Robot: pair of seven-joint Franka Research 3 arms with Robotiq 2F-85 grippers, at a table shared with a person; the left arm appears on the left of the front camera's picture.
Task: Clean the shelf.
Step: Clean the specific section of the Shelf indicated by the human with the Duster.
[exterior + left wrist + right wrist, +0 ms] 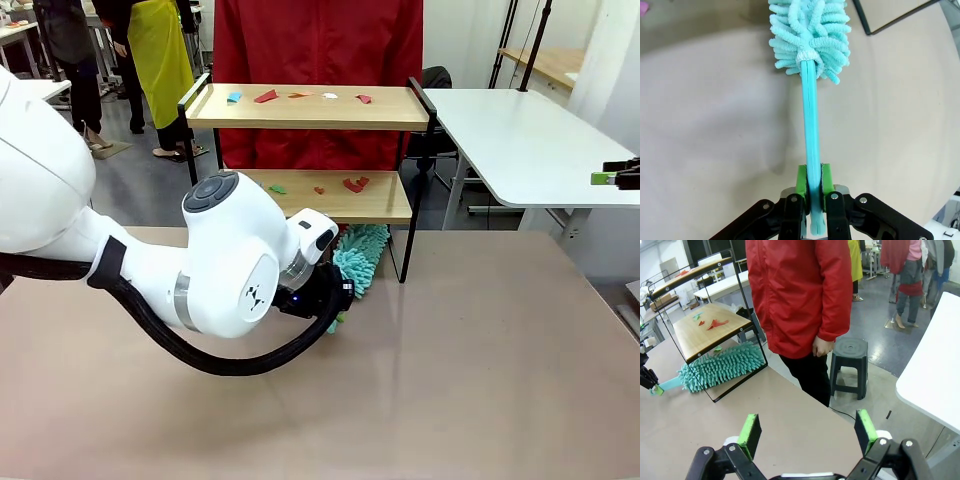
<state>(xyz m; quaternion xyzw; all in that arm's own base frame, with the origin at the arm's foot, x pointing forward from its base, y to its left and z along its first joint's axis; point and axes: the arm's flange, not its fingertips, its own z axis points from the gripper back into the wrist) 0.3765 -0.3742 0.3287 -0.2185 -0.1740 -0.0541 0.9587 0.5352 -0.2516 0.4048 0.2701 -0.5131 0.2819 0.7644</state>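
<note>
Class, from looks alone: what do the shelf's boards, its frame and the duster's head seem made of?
Shelf boards: pale matte wood or laminate, faint grain. Frame: thin black rods, probably painted metal. Duster head: soft teal microfibre, judging by fuzzy strands.
</note>
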